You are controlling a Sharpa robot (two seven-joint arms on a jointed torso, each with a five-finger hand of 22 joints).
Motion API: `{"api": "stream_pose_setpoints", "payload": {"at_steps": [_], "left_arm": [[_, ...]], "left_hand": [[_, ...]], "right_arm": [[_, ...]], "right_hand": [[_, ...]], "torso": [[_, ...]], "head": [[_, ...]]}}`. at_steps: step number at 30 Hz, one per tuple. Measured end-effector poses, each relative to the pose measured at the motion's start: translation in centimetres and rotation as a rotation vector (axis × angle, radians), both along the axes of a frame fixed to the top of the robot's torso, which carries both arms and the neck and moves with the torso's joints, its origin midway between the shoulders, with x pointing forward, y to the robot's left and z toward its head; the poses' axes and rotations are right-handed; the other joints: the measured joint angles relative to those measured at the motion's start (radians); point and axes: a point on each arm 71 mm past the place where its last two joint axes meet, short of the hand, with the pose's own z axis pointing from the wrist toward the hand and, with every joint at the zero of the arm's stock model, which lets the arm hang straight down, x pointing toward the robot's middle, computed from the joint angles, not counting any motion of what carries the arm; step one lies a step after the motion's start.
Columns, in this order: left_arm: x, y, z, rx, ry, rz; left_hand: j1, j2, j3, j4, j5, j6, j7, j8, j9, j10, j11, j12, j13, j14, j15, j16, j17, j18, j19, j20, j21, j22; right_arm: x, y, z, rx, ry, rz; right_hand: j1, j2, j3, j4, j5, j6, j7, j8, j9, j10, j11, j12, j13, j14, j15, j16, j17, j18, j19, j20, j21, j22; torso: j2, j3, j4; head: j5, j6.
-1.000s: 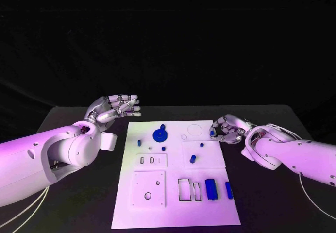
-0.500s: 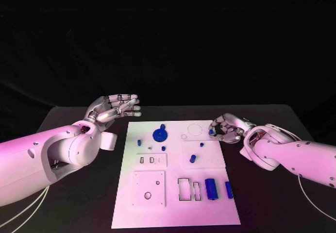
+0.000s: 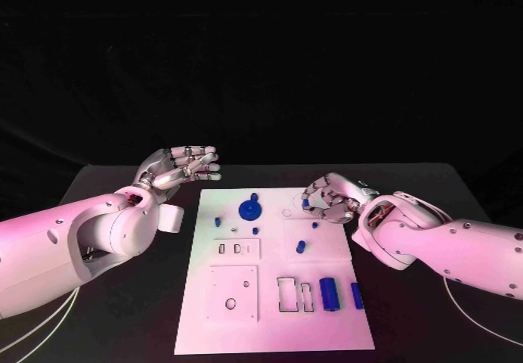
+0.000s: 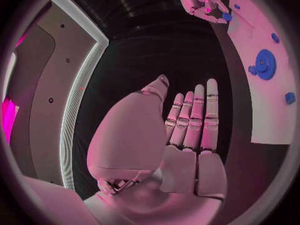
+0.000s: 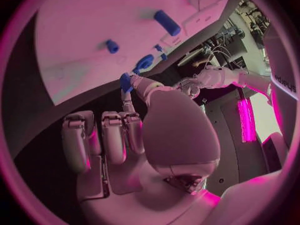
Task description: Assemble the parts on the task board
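Observation:
The white task board (image 3: pixel 273 333) lies in the middle of the black table. My right hand (image 3: pixel 330 200) hovers over the board's far right part and pinches a small blue part (image 5: pixel 125 81) between thumb and a finger; the same part (image 3: pixel 306 203) sits at the hand's left side, by a round outline on the board. My left hand (image 3: pixel 180 170) is raised left of the board's far left corner, fingers apart and nothing in it. A blue gear (image 3: pixel 249 208) sits at the far middle of the board. Two longer blue blocks (image 3: pixel 328 293) lie near the front right.
Small blue pegs (image 3: pixel 217 222) (image 3: pixel 301 246) stand about the board's middle. White inset plates with slots (image 3: pixel 236 248) and a hole (image 3: pixel 231 304) take up the board's left half. Bare black table (image 3: pixel 109 318) lies on both sides.
My right hand has moved left from the board's far right edge onto the board, carrying the small blue part. The left hand has stayed where it was.

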Motion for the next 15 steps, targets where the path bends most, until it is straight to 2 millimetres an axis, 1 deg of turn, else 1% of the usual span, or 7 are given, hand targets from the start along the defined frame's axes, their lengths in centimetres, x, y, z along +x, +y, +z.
{"api": "stream_pose_setpoints", "payload": {"at_steps": [5,8,9,10,13,15], "left_arm": [[0.2,-0.1,-0.1,0.0,0.0,0.0],[0.3,-0.2,-0.1,0.001,0.001,0.0],[0.3,-0.2,-0.1,0.001,0.001,0.0],[0.4,-0.3,-0.2,0.001,0.001,0.0],[0.4,-0.4,-0.2,0.0,0.001,-0.001],[0.5,-0.4,-0.2,0.0,0.001,-0.002]], "left_hand": [[0.0,0.0,0.0,0.0,0.0,0.0,0.0,0.0,0.0,0.0,0.0,0.0,0.0,0.0,0.0,0.0,0.0,0.0,0.0,0.0,0.0,0.0],[0.0,0.0,0.0,0.0,0.0,0.0,0.0,0.0,0.0,0.0,0.0,0.0,0.0,0.0,0.0,0.0,0.0,0.0,0.0,0.0,0.0,0.0],[0.0,0.0,0.0,0.0,0.0,0.0,0.0,0.0,0.0,0.0,0.0,0.0,0.0,0.0,0.0,0.0,0.0,0.0,0.0,0.0,0.0,0.0],[0.0,0.0,0.0,0.0,0.0,0.0,0.0,0.0,0.0,0.0,0.0,0.0,0.0,0.0,0.0,0.0,0.0,0.0,0.0,0.0,0.0,0.0],[0.0,0.0,0.0,0.0,0.0,0.0,0.0,0.0,0.0,0.0,0.0,0.0,0.0,0.0,0.0,0.0,0.0,0.0,0.0,0.0,0.0,0.0],[0.0,0.0,0.0,0.0,0.0,0.0,0.0,0.0,0.0,0.0,0.0,0.0,0.0,0.0,0.0,0.0,0.0,0.0,0.0,0.0,0.0,0.0]], "right_arm": [[-1.1,4.6,0.1,0.014,0.027,0.049],[-1.7,6.7,0.0,0.016,0.046,0.068],[-1.9,7.5,-0.1,0.016,0.055,0.075],[-2.1,8.2,-0.1,0.015,0.062,0.081],[-2.7,10.0,-0.6,0.005,0.09,0.095],[-3.0,10.8,-0.9,-0.004,0.108,0.098]], "right_hand": [[0.0,0.0,0.0,0.0,0.0,0.0,0.0,-0.001,0.0,0.0,0.0,-0.005,0.0,0.0,0.0,0.0,0.0,0.0,0.0,0.0,0.0,0.0],[0.0,0.0,0.002,-0.002,0.0,0.0,0.0,-0.001,0.0,0.0,0.0,-0.005,0.0,0.0,0.0,0.0,0.0,0.0,0.0,0.0,0.0,0.0],[0.0,0.0,0.003,-0.003,0.0,0.0,0.0,-0.001,0.0,0.0,0.0,-0.005,0.0,0.0,0.0,0.0,0.0,0.0,0.0,0.0,0.0,0.0],[-0.003,0.003,0.003,-0.003,0.0,0.0,0.0,-0.002,0.0,0.0,0.0,-0.005,0.0,0.0,0.0,0.0,0.0,0.0,0.0,0.0,0.0,0.0],[-0.007,0.006,0.005,0.0,0.0,0.0,0.0,-0.002,0.0,0.0,0.0,-0.009,0.0,0.0,0.0,0.0,0.0,0.0,0.0,0.0,0.0,0.0],[-0.007,0.006,0.005,0.0,-0.001,0.0,0.0,-0.002,0.0,-0.003,-0.003,-0.009,0.0,0.0,0.0,0.0,0.0,0.0,0.0,0.0,0.0,0.0]], "torso": [[-0.003,-0.001,0.0002],[-0.006,-0.0015,0.0008],[-0.006,-0.0019,0.0013],[-0.007,-0.0019,0.0014],[-0.009,-0.0037,0.0024],[-0.01,-0.005,0.0029]], "head": [[0.009,-0.011],[0.016,-0.019],[0.018,-0.02],[0.02,-0.022],[0.023,-0.025],[0.024,-0.028]]}}
